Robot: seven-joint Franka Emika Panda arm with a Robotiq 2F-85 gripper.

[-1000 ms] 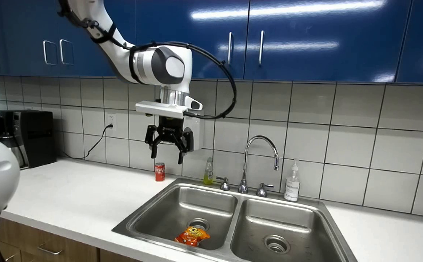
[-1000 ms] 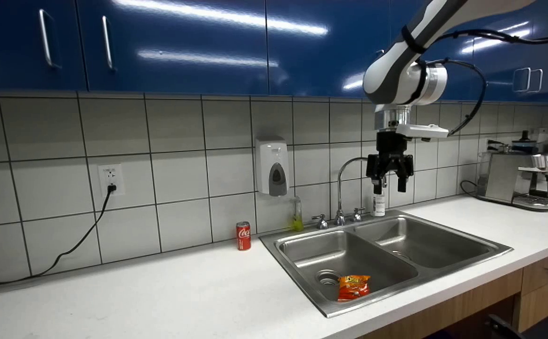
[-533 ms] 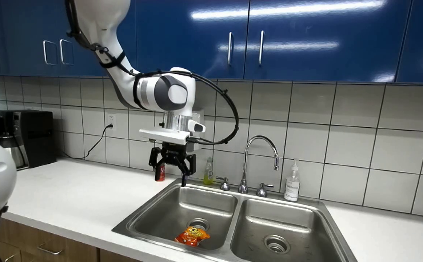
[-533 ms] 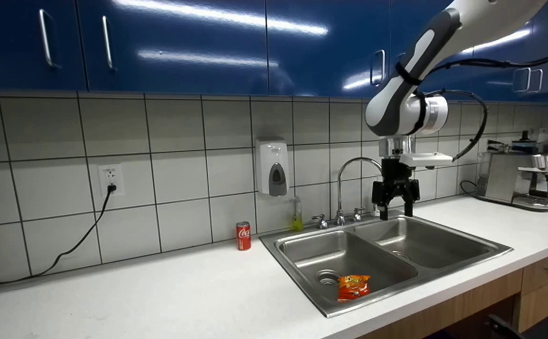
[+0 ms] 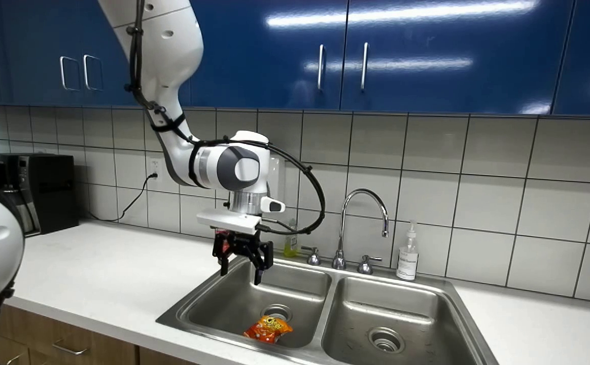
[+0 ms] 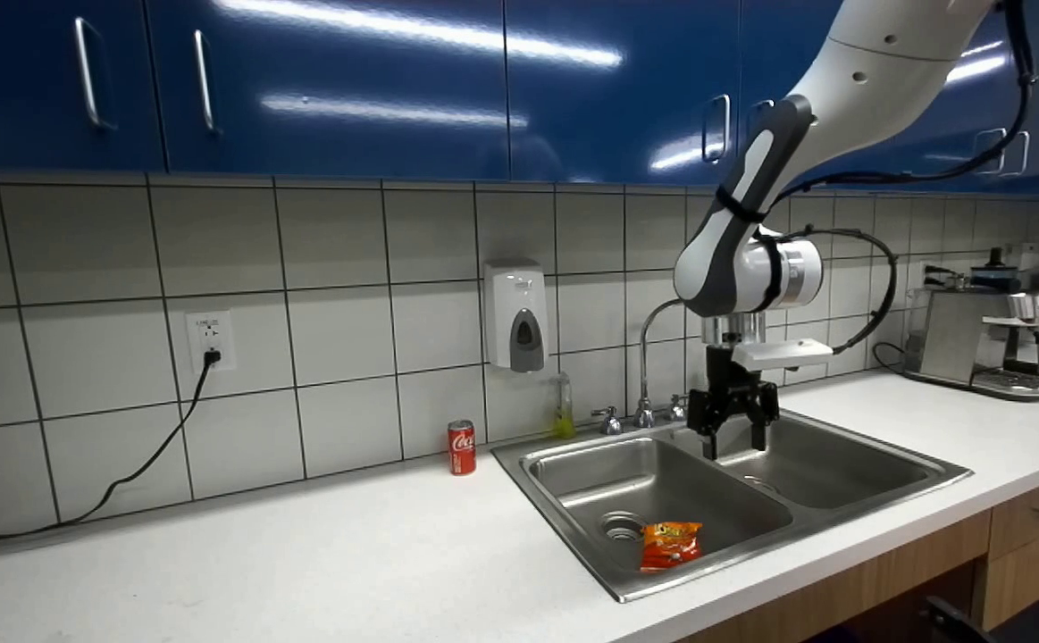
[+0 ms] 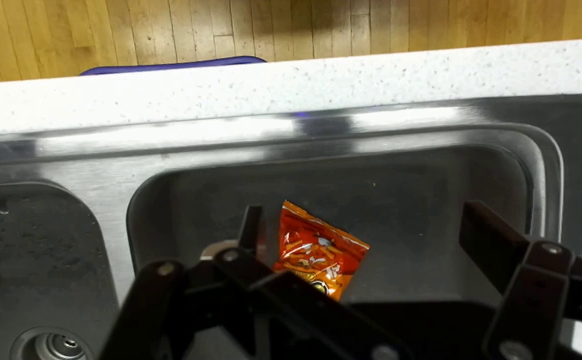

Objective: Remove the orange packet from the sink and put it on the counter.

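Note:
The orange packet [image 5: 268, 329] lies in one bowl of the sink [image 5: 326, 317], near its drain and front wall. It also shows in an exterior view [image 6: 671, 546] and in the wrist view [image 7: 323, 250], where a gripper finger hides its lower part. My gripper [image 5: 241, 278] is open and empty, pointing down above the sink, higher than the packet and apart from it; it also shows in an exterior view [image 6: 734, 450]. In the wrist view, the packet appears between the spread fingers [image 7: 363, 220], closer to the left one. The white counter [image 6: 349, 554] surrounds the sink.
A red can [image 6: 462, 447] stands on the counter by the tiled wall, partly behind the gripper in an exterior view. The curved faucet [image 5: 343, 218], a green soap bottle [image 5: 290, 243] and a white pump bottle [image 5: 407, 258] stand along the sink's back edge. Blue cabinets [image 5: 274, 50] hang above.
The arm has come down steadily, bringing the open gripper from well above the sink to lower over it. The packet has not moved.

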